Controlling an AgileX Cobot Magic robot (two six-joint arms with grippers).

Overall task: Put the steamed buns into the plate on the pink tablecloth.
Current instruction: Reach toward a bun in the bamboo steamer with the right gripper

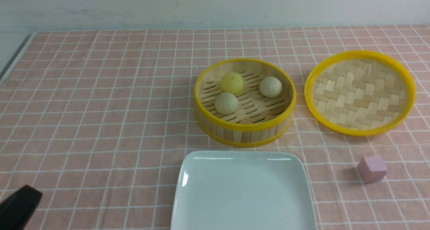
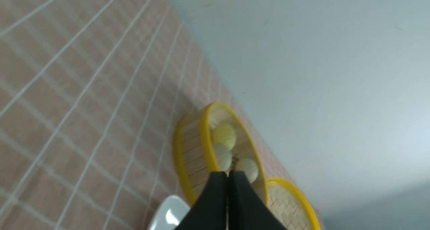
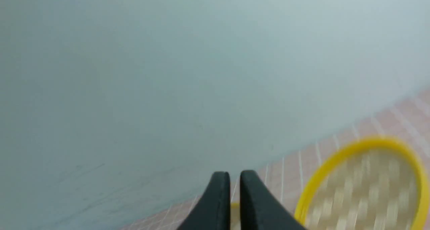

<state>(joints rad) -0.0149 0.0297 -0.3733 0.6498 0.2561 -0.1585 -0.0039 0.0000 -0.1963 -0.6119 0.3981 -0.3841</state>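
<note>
Sitting in the yellow-rimmed bamboo steamer basket (image 1: 245,132), three small round steamed buns (image 1: 226,103) lie behind the glossy white square plate (image 1: 242,189). The left fingers (image 2: 215,196) press together; the right fingers (image 3: 218,196) stand slightly parted.

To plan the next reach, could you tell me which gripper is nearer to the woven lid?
Right. The right gripper hangs high up, some way from the woven lid; the left gripper is far off to its left, beyond the steamer.
</note>
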